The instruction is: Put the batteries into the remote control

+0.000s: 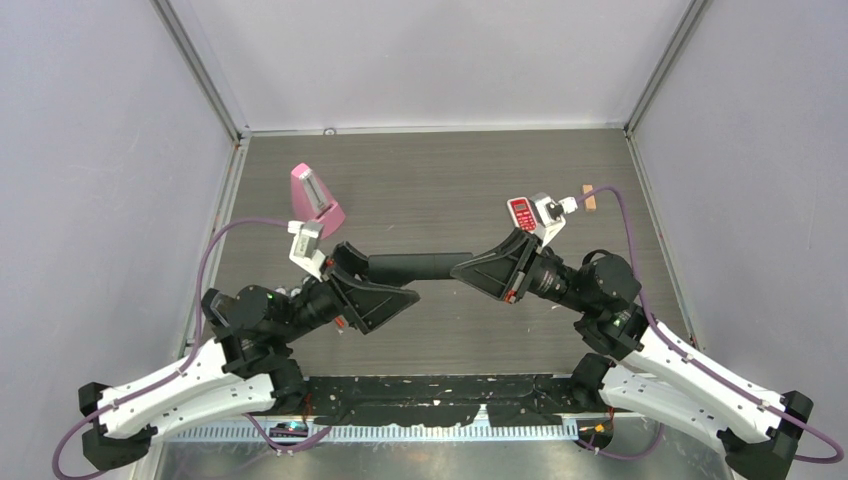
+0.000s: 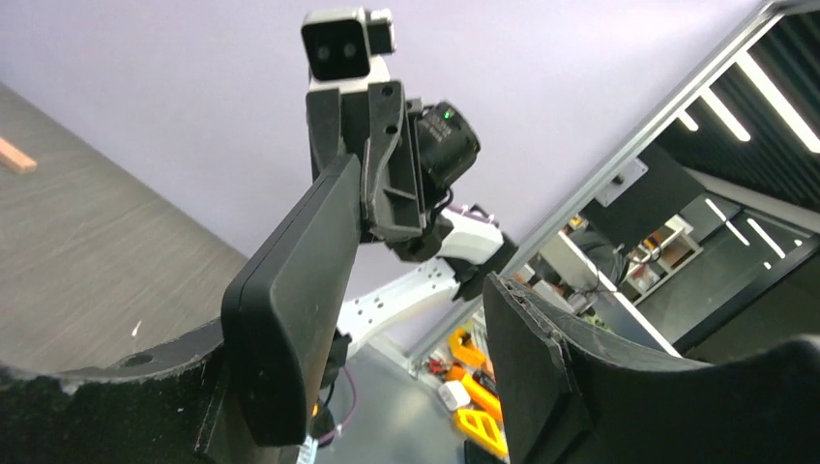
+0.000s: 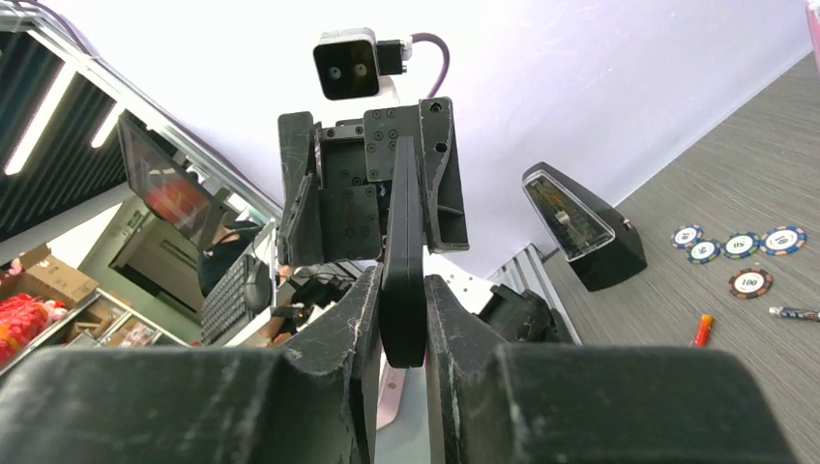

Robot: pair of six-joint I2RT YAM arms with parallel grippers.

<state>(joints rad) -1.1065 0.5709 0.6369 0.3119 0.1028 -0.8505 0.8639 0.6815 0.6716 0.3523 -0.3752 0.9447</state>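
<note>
Left tool (image 2: pixel 367 338), jaws released and wide, sits around one end of a black remote (image 1: pixel 415 268) held above the middle of the surface (image 1: pixel 440 180). Right tool (image 3: pixel 401 309) clenches the other end. One orange battery (image 3: pixel 703 330) lies loose on the surface; loading seems not begun.

My left arm (image 1: pixel 185 392) and right arm (image 1: pixel 690 372) both reach up from their bases and bend inward, so the two wrists face each other, level, over the middle. The right pincer (image 3: pixel 403 290) is clamped, both of its fingers pressing on the remote (image 1: pixel 410 267) from either side with no gap showing. The left pincer (image 2: pixel 358 319) stands parted. I see one finger (image 2: pixel 116 406) lying against the remote's other end, and the opposite finger (image 2: pixel 541 377) holds clear of it with open space between.
</note>
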